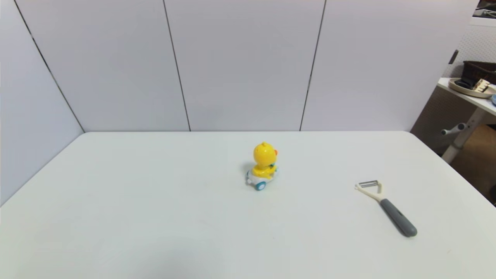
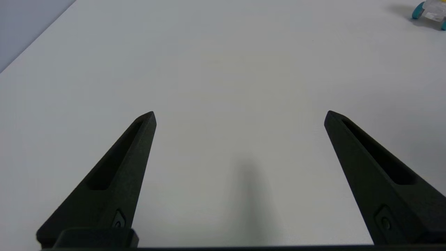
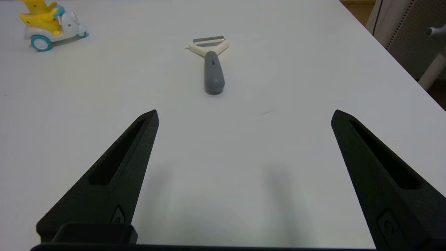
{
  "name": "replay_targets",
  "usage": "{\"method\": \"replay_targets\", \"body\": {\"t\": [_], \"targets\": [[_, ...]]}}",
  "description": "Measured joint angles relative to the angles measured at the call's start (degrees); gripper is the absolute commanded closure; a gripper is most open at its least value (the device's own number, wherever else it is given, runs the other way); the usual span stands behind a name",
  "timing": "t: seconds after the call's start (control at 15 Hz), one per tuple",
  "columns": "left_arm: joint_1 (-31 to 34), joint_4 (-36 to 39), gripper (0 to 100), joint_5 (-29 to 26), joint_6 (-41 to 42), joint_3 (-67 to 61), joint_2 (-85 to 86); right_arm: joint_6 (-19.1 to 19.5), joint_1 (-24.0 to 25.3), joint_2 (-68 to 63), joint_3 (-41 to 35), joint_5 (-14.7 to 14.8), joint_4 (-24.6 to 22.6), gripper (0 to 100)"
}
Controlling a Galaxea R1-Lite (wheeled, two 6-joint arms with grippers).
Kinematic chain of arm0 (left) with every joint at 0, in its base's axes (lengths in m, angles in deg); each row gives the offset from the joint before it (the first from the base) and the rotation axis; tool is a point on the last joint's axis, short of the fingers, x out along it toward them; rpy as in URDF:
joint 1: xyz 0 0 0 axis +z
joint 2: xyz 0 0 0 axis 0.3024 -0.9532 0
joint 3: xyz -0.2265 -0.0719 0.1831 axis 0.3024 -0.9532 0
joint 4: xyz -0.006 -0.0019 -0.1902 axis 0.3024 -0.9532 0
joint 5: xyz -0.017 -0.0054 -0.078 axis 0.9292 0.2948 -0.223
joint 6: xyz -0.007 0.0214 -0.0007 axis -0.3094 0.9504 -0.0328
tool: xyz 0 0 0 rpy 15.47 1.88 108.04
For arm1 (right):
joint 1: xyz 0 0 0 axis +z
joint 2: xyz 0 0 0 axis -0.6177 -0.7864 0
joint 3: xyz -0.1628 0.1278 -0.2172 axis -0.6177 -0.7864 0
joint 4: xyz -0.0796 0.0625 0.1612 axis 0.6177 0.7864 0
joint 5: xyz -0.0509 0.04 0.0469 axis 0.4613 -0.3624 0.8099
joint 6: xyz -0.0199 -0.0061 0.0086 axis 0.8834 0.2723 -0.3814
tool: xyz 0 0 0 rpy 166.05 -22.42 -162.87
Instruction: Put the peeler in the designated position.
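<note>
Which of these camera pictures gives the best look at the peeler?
The right wrist view: the peeler lies straight ahead of the open right claw, blade, cream fork and grey handle all plain. The head view shows it smaller, off to the right of the table. The left wrist view misses it.

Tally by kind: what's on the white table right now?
Peeler: 1
Duck toy: 1
Total: 2

the peeler [image 1: 386,205] has a cream-white head and dark grey handle; the duck toy [image 1: 263,166] is yellow (blue wheels, white base) on the plain white table [image 1: 135,201].
</note>
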Motion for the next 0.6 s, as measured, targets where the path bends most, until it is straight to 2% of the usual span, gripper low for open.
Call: {"method": "replay_targets", "body": {"t": [0.6], "targets": [[0.0,0.0,0,0.0,0.0,0.0,0.0,0.0,0.0,0.0,0.0,0.1,0.0,0]]}}
